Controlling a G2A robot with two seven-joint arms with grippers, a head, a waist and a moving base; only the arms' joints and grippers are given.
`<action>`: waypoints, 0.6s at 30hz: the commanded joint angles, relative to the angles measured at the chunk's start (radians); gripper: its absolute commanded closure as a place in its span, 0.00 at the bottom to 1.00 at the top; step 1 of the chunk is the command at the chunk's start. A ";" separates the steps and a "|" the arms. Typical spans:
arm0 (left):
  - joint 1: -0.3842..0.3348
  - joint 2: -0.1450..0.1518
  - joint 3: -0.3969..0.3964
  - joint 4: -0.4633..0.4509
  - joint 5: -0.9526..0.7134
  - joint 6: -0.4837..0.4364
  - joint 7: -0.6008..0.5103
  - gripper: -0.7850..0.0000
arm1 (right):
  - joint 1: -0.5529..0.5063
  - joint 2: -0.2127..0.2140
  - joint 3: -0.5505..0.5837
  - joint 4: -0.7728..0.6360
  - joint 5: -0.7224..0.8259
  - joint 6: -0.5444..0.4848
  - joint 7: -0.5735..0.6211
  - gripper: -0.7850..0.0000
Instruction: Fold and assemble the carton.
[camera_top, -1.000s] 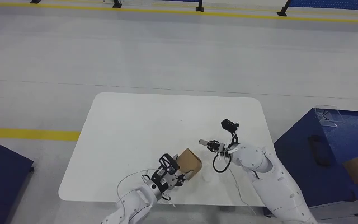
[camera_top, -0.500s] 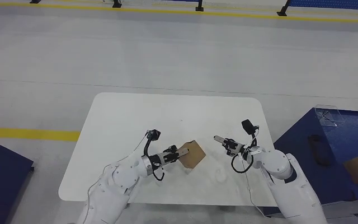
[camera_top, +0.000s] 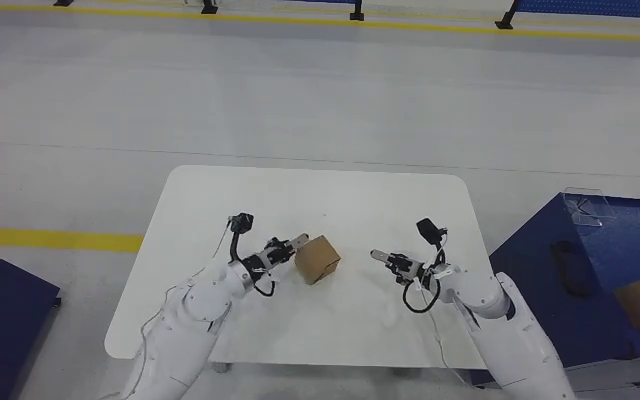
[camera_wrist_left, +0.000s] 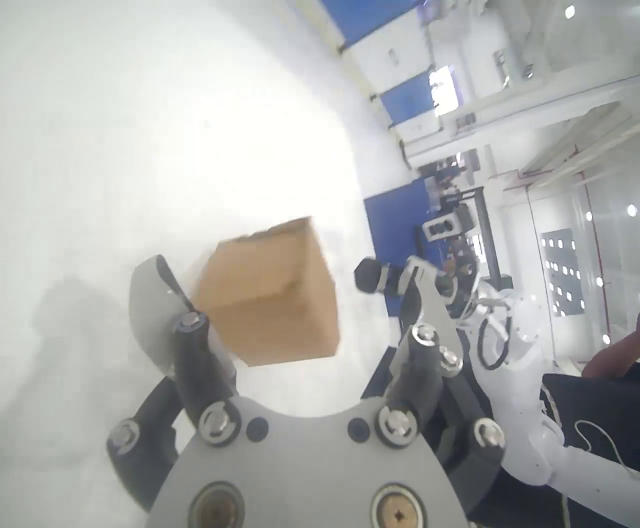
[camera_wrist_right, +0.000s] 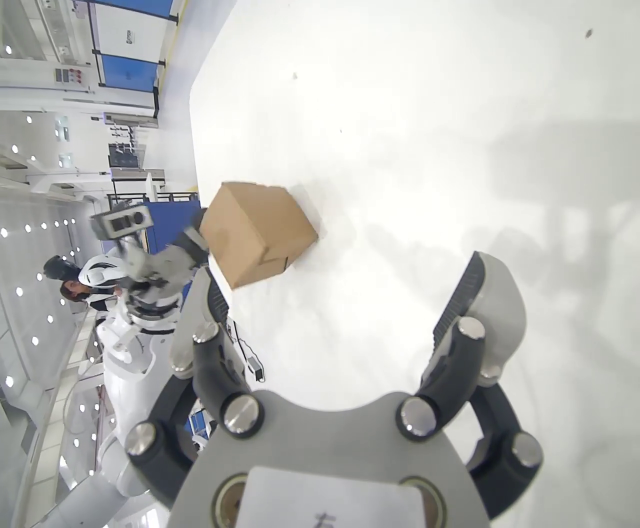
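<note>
We find the carton (camera_top: 318, 259) standing on the smooth white table (camera_top: 300, 190), near its middle. It is a plain brown cardboard cube, matte, with its faces closed and one flap seam showing along a side. The left gripper (camera_top: 292, 244) lies just beside one face of the carton, its curved grey metal fingers (camera_wrist_left: 150, 285) spread apart; we cannot tell whether one touches the cardboard. The right gripper (camera_wrist_right: 345, 275) sits apart from the carton on the opposite side. Its rib-padded fingers (camera_wrist_right: 492, 295) are likewise spread and hold nothing.

Spread right claw (camera_wrist_right: 345, 275), carton (camera_wrist_right: 257, 232) beyond
</note>
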 joint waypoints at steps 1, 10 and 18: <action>0.098 0.011 -0.029 -0.167 0.122 -0.004 0.118 0.00 | 0.002 0.000 -0.004 0.001 -0.002 0.000 0.002 0.00; 0.138 0.012 0.119 -0.346 0.775 0.088 0.226 1.00 | 0.002 0.000 -0.004 0.001 -0.002 0.000 0.002 0.00; -0.036 -0.038 0.246 -0.141 0.789 0.242 0.099 1.00 | 0.002 0.000 -0.004 0.001 -0.002 0.000 0.002 0.00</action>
